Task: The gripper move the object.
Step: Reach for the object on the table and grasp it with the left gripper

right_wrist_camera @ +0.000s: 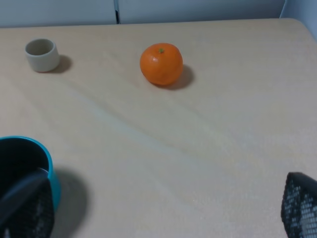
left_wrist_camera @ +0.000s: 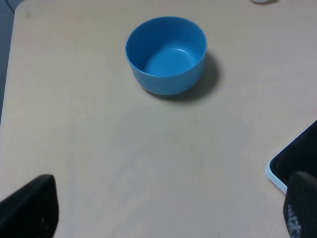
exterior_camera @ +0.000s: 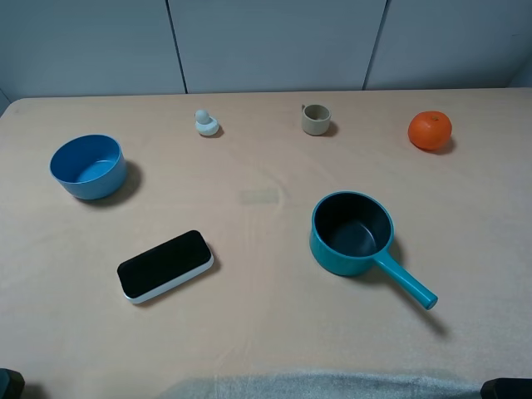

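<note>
Well, tiny pale blue-white duck (exterior_camera: pixel 206 122) sits upright w/ round head.

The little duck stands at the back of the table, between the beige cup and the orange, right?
Not quite: the duck stands at the back, but the beige cup sits between it and the orange, as the exterior high view shows.

Frame edges crop the duck (left_wrist_camera: pixel 262 1), black phone (left_wrist_camera: pixel 299 151) and teal pot (right_wrist_camera: pixel 20 156).
</note>
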Controlling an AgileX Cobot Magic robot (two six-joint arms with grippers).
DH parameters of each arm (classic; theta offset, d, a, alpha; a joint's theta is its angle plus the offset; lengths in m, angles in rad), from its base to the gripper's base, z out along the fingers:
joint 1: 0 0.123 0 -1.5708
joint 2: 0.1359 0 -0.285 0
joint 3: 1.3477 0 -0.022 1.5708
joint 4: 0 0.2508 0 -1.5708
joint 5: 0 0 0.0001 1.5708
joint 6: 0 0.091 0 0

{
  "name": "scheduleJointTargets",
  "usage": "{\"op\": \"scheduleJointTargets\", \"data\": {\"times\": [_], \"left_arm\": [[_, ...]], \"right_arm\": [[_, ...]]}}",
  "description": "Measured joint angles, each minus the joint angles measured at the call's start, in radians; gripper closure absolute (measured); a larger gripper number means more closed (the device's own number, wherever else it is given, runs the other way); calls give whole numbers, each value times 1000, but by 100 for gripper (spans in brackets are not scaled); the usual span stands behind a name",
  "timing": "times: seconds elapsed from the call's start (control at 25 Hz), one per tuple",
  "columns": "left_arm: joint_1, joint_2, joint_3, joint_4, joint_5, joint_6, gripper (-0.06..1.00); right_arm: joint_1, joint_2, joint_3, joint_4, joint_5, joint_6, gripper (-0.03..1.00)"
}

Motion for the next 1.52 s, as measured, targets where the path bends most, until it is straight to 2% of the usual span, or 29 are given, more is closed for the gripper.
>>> {"op": "scheduleJointTargets", "data": {"times": [1.0,1.52], "left_arm": [[0,6,-23,20,-10,-13,6],[0,325,-175,22,-19,-15,7]], "right_arm": [[0,0,0,0,0,0,28],[0,0,0,0,0,0,28]]}}
